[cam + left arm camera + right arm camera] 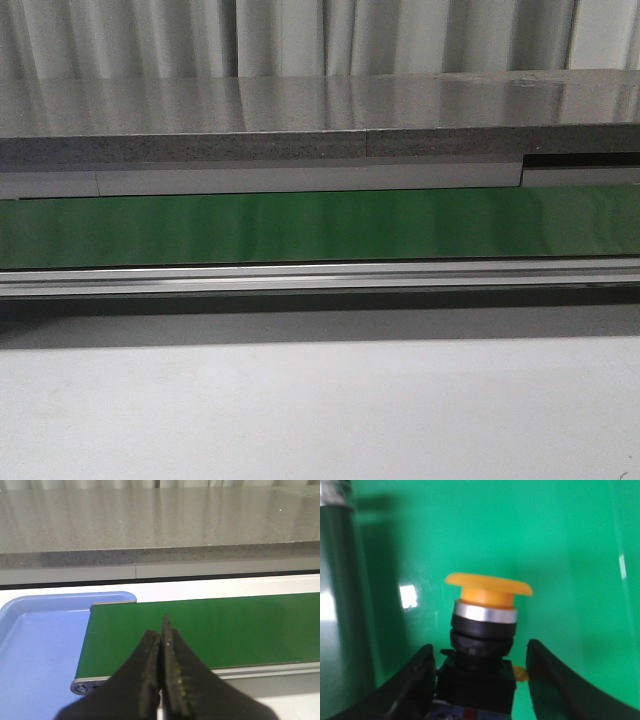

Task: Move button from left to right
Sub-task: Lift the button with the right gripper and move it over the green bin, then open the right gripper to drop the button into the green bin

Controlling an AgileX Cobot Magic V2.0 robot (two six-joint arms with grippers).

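The button [487, 592] shows only in the right wrist view. It has a yellow-orange head, a silver ring and a black boxy body, and is held above the green belt [560, 540]. My right gripper [481, 649] is closed on the body and holds it. One finger [422, 672] is on each side of it. My left gripper [163, 630] is shut with nothing in it, over the belt's [225, 625] end by the blue tray [35, 650]. In the front view neither the grippers nor the button show.
The green belt [320, 228] runs across the front view with a metal rail [320, 277] in front and a grey stone counter [300, 120] behind. White tabletop [320, 410] lies nearest. The belt's edge runs beside the button.
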